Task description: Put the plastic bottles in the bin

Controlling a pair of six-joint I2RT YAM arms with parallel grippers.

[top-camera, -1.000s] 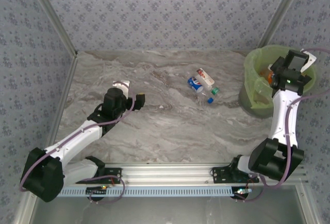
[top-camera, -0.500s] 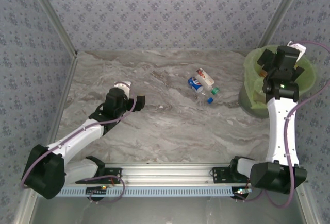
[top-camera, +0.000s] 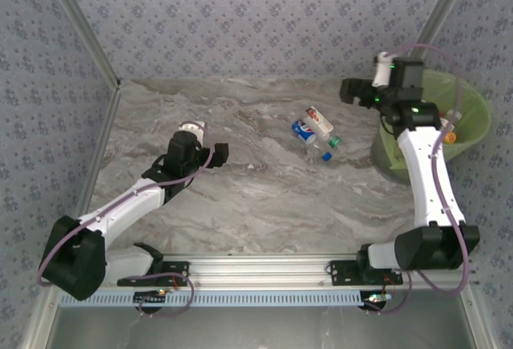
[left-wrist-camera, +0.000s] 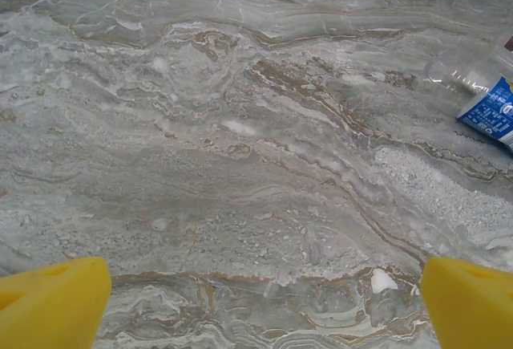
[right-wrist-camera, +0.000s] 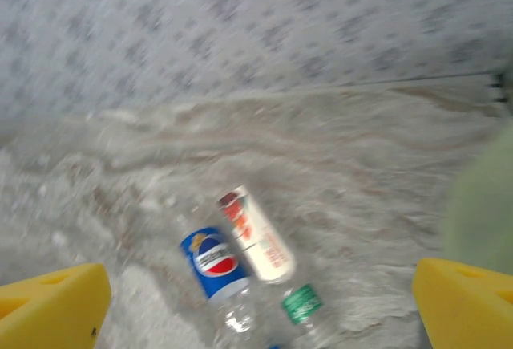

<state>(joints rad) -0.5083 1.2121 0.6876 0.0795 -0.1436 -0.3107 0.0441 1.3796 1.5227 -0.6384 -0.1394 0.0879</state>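
Two plastic bottles lie side by side on the marble table, right of centre: one with a blue label (top-camera: 304, 131) (right-wrist-camera: 215, 265) and one with a white-and-red label (top-camera: 320, 120) (right-wrist-camera: 260, 237) and a green cap. The bin (top-camera: 479, 108), lined in light green, stands at the far right, and more bottles show inside it (top-camera: 449, 134). My right gripper (top-camera: 351, 91) (right-wrist-camera: 258, 307) hangs open just left of the bin's rim, above and behind the two bottles, holding nothing. My left gripper (top-camera: 207, 141) (left-wrist-camera: 256, 309) is open and empty over bare table at centre left. The blue-label bottle (left-wrist-camera: 490, 112) is at the right edge of its view.
Patterned walls close the table at the back and both sides. The green bag's edge (right-wrist-camera: 481, 204) shows blurred at the right of the right wrist view. A metal rail (top-camera: 264, 273) with both arm bases runs along the near edge.
My right arm has swung up and left, from over the bin's opening to just outside its left rim, now facing the two bottles. The left gripper has stayed practically still.
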